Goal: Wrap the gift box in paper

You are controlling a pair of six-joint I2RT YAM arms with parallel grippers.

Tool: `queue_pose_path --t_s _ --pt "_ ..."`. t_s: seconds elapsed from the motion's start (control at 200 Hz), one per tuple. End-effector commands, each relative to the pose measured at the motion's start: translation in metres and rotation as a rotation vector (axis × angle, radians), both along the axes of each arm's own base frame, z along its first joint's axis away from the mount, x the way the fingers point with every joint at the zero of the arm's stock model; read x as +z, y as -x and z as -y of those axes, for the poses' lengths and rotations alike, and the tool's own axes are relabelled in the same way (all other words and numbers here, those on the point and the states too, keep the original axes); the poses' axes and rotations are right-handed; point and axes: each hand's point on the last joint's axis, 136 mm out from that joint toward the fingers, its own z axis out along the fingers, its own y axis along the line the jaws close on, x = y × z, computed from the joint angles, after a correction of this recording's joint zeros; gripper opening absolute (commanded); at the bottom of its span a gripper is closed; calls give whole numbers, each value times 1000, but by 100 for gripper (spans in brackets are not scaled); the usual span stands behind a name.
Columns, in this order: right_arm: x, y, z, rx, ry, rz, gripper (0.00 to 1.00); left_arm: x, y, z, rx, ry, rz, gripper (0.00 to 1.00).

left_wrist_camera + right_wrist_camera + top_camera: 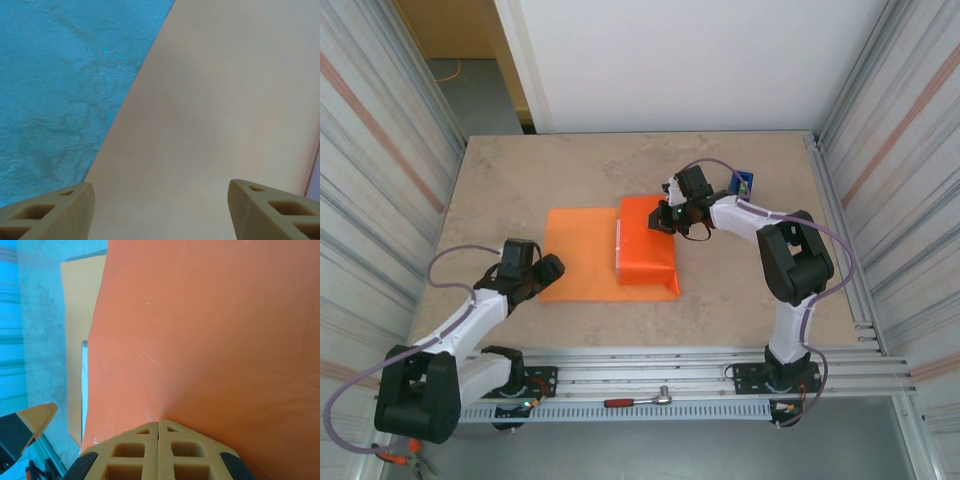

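The gift box is sitting near the middle of the table. It is hiding almost all the way under the paper. Only a thin pale strip of its side is peeking out. The left half of the paper is lying flat. The right half is folding up and over the box.

The right gripper is resting its tips on the folded paper, at the box's far end. Its two fingers are pressing tight together, and the paper is puckering a little where they are touching it. I cannot tell if any paper is pinched between them. The left gripper is hovering at the paper's near left corner. Its fingers are standing wide apart with nothing between them.

The table is looking like pale brown stone. A blue tape dispenser is sitting toward the far right corner, partly hiding behind the right arm. A red-handled tool is lying on the metal rails at the near edge. Ribbed metal walls are standing along the left and right edges, and a white wall is standing past the far edge.

In the wrist views the colours are looking odd: the table is showing blue, and in the left wrist view the paper is looking pale.
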Motion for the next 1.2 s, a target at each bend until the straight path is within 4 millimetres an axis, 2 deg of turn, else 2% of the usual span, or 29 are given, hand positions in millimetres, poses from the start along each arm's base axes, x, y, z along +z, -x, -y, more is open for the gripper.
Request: queue_pose_path --t_s 0.0,0.215,0.371,0.661,0.802,0.987,1.082,1.198 --pt "-39 18 21 -17 109 -95 0 -10 9 -13 42 -46 -34 72" --pt "-39 17 20 -18 108 -96 0 -20 4 -3 -14 -25 -49 75" --pt "-39 17 20 -19 106 -98 0 -22 -8 22 -131 47 -34 75" --pt "-40 17 20 -20 107 -99 0 8 -30 56 -224 129 124 74" --pt "-40 16 19 -20 104 -100 0 21 -40 65 -249 148 189 75" --pt "-40 16 20 -19 104 -99 0 37 -63 76 -331 121 259 77" --pt "-40 16 20 -20 105 -99 0 44 -76 77 -361 101 271 77" --pt "-40 17 20 -20 105 -100 0 52 -86 66 -358 105 269 77"
